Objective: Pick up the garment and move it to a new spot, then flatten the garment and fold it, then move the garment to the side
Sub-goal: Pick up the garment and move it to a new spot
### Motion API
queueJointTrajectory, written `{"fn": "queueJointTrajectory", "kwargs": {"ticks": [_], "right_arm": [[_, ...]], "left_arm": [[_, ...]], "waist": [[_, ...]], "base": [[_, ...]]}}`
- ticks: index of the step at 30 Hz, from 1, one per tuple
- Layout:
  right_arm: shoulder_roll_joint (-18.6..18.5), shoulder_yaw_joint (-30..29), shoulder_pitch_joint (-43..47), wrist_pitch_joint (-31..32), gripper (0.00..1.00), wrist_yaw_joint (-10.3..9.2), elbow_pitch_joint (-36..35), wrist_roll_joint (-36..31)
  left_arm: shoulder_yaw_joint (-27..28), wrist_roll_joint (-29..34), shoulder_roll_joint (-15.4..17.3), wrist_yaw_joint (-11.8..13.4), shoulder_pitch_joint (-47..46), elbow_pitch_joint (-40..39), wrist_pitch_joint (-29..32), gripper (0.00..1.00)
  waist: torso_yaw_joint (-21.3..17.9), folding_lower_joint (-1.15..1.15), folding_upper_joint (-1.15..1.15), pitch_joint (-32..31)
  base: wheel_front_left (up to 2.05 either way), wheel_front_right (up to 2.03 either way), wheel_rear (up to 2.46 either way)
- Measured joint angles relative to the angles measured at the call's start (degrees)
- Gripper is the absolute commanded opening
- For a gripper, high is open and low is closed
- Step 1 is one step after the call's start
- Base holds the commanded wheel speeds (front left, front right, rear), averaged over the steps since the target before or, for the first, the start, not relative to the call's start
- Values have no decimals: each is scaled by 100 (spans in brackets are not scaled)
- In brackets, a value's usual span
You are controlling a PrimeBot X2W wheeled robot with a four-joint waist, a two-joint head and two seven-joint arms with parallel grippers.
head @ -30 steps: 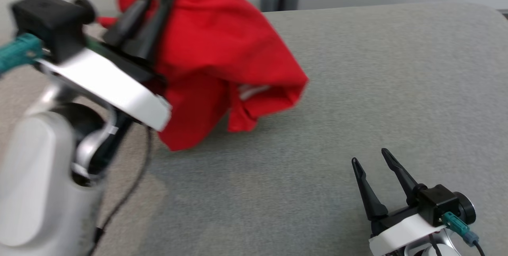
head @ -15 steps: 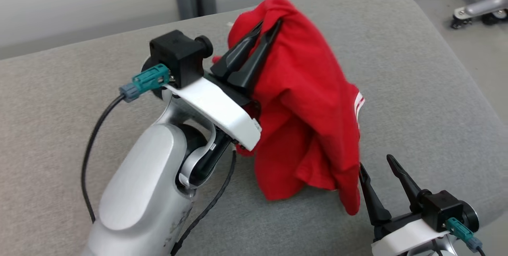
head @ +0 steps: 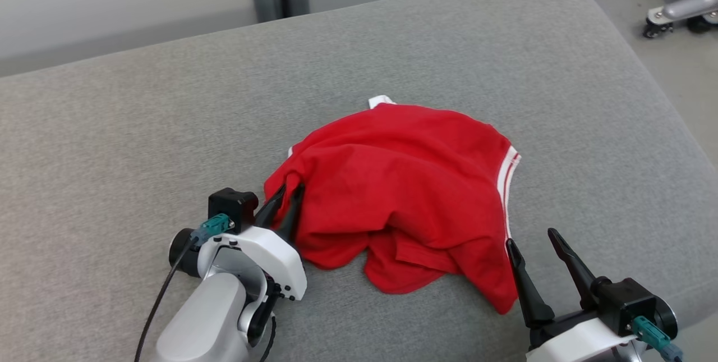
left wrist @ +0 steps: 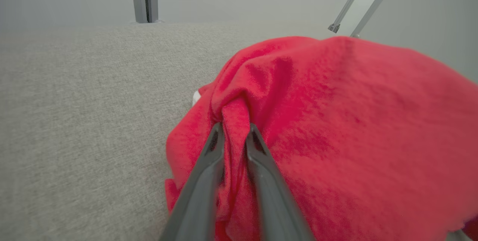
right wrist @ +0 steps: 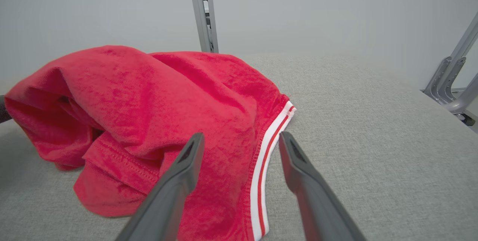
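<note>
on the grey cushion point(head: 112, 126), left fingers point(left wrist: 207, 185) pinch the red garment point(head: 404, 182); right fingers point(head: 526, 289) gape beside it.

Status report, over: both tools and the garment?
Left tool shut on red garment, at its left edge. Right tool open, empty, by the striped hem. Garment crumpled on grey cushion, not flattened. Nothing in the way.

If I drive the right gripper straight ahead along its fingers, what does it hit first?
Probably the garment: its striped hem lies just ahead, between the fingertips of the open right gripper. Height is hard to judge, so it may skim over onto the cushion.
</note>
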Motion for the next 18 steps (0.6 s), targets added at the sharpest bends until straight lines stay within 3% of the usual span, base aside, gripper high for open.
{"fn": "queueJointTrajectory", "kwargs": {"ticks": [1,4,7,12,15,18], "right_arm": [[0,-24,5,0,100,0,-1,-8],[-8,-65,53,0,100,0,-5,-42],[-38,-127,90,0,100,0,-22,-78],[-109,-323,299,0,100,0,-99,-115],[-133,-377,385,0,100,0,-156,-136],[-162,-426,436,0,100,0,-208,-147]], "left_arm": [[-44,-7,-23,-44,-4,78,-126,100],[-127,27,-78,-45,-52,162,-415,100],[-192,300,-40,164,-62,-30,-583,100],[-364,933,318,587,464,-977,-651,100],[-589,1147,466,667,945,-1591,-642,100],[-914,1281,544,659,1226,-2081,-229,100]], "waist": [[46,0,0,-8],[204,0,0,-52],[341,0,0,-153],[521,0,0,-398],[612,0,0,-525],[672,0,0,-597]], "base": [[0,0,0],[0,0,0],[0,0,0],[0,0,0],[0,0,0],[0,0,0]]}}
